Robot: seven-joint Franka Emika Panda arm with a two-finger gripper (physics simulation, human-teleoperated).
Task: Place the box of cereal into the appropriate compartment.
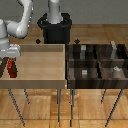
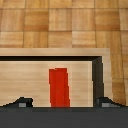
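Note:
The box of cereal (image 1: 11,69) is a small, narrow red box standing in the large light-wood tray (image 1: 40,65), near its edge at the exterior view's left. In the wrist view the box (image 2: 59,87) sits midway between my fingertips (image 2: 21,103), with a wide gap on both sides. My gripper (image 1: 10,61) is open, directly over the box and not touching it. The appropriate compartment (image 1: 119,54) is the far cell of the dark-brown bin at the exterior view's right, holding a tall pale-grey slab (image 1: 114,48).
The four-cell bin (image 1: 97,61) stands beside the tray on thin legs. One near cell holds a small grey cube (image 1: 85,73), and the other cells hold grey shapes. The robot's black base (image 1: 55,27) is behind the tray. The tray's raised wall (image 2: 97,75) is near the box.

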